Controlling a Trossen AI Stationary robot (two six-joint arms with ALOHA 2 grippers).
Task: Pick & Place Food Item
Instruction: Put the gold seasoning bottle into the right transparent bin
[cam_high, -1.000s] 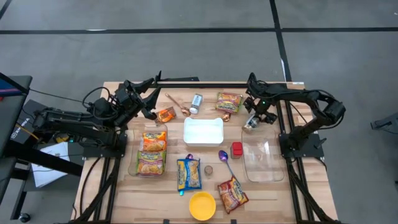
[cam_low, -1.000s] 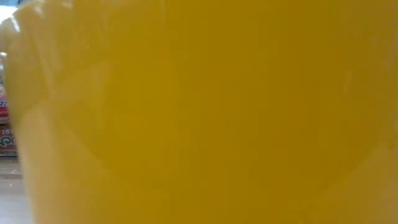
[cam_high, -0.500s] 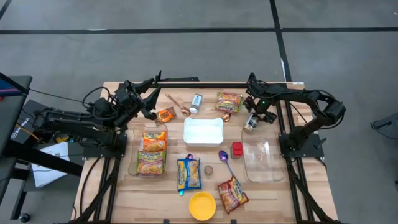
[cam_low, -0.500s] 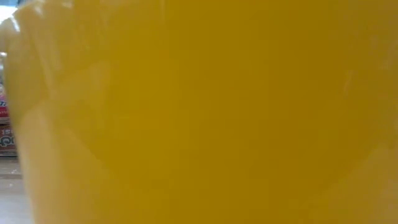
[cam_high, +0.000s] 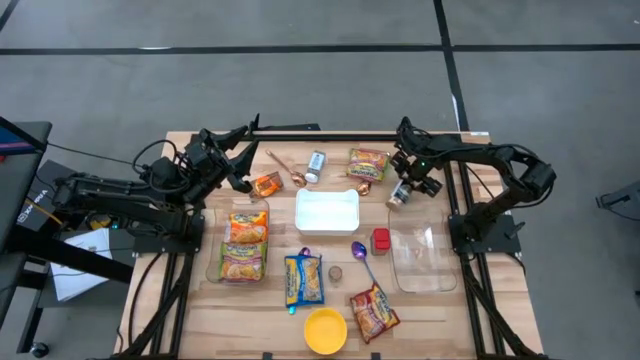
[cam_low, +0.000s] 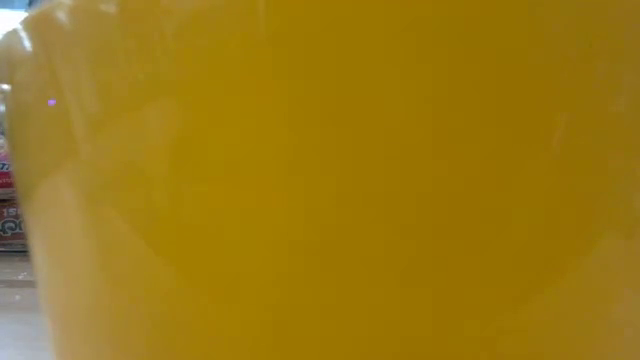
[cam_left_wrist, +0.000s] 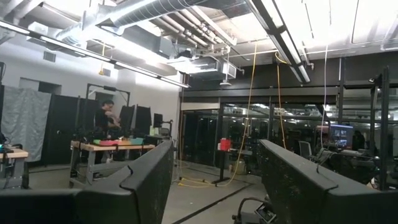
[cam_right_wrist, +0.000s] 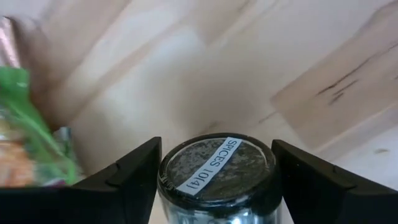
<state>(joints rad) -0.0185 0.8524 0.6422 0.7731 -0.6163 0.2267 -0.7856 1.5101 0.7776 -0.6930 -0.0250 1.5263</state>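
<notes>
Jar (cam_right_wrist: 216, 174) sits between the right gripper (cam_right_wrist: 214, 177) fingers, clamped, not yet lifted; left gripper (cam_high: 243, 160) waits parted.

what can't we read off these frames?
- Low view: yellow bowl fills the lens and hides the table.
- Left wrist view: faces the room, shows no table.

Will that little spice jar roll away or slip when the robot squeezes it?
Probably slippery: the spice jar looks like smooth, hard glass between the right gripper fingers. Being round, it could roll if tipped over. It likely won't squash.
</notes>
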